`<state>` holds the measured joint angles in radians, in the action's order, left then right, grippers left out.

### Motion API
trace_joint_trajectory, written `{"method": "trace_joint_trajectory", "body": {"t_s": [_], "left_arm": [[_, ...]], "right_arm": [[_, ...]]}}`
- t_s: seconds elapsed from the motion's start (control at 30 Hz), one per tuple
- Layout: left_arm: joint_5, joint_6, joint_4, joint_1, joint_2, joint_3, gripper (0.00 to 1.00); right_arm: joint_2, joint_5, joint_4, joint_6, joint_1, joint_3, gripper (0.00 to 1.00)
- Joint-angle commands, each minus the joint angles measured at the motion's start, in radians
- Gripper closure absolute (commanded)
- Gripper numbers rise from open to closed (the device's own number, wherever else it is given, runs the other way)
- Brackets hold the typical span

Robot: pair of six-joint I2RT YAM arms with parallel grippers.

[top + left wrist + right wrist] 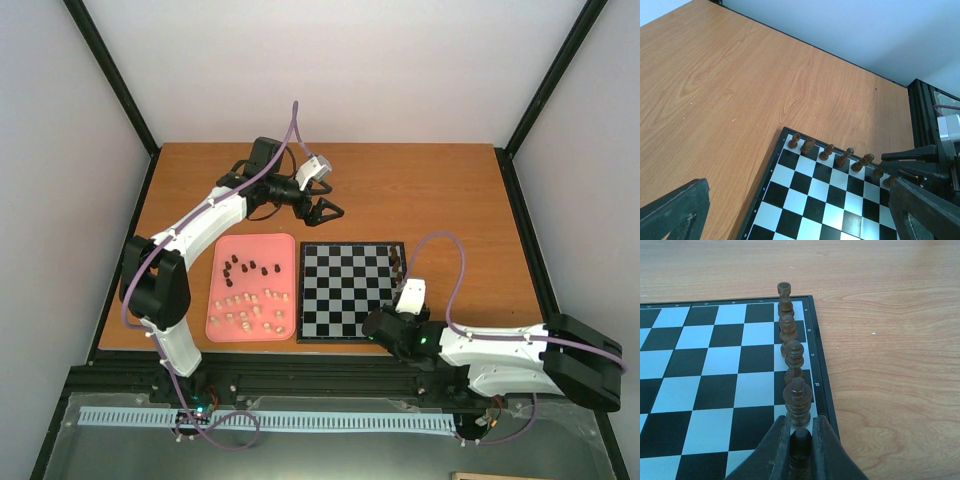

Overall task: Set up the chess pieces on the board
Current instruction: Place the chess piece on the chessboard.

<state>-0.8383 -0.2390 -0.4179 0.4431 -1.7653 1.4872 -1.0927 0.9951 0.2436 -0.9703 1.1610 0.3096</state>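
The board (pixel 345 290) lies right of centre, with a row of dark chess pieces (pixel 397 262) along its right edge. That row shows in the left wrist view (pixel 826 152) and the right wrist view (pixel 790 330). My right gripper (pixel 800 437) is low over the near end of that row, shut on a dark piece (pixel 801 447) just in front of the closest standing piece (pixel 798 402). From above, the right gripper (pixel 400 288) sits at the board's right edge. My left gripper (pixel 325 210) hangs open beyond the board's far edge, holding nothing. Its fingers (pixel 675 212) frame the board (pixel 815 200).
A pink tray (pixel 270 243) left of the board holds several dark pieces (pixel 245 267) and several cream pieces (pixel 250 310). Bare wooden table (pixel 450 200) stretches behind and right of the board. Black frame rails border the table.
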Motion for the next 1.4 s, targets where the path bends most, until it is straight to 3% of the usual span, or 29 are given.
{"method": "trace_joint_trajectory", "body": {"t_s": [0.0, 0.93, 1.37], "left_arm": [[-0.020, -0.006, 0.016, -0.005, -0.005, 0.018, 0.00], [-0.022, -0.016, 0.006, -0.005, -0.012, 0.018, 0.00], [-0.025, -0.014, 0.005, -0.005, -0.013, 0.021, 0.00]], "right_arm": [[-0.038, 0.075, -0.030, -0.057, 0.011, 0.029, 0.97], [-0.124, 0.098, 0.059, -0.148, 0.012, 0.075, 0.87], [-0.131, 0.095, 0.074, -0.164, 0.014, 0.078, 0.77]]}}
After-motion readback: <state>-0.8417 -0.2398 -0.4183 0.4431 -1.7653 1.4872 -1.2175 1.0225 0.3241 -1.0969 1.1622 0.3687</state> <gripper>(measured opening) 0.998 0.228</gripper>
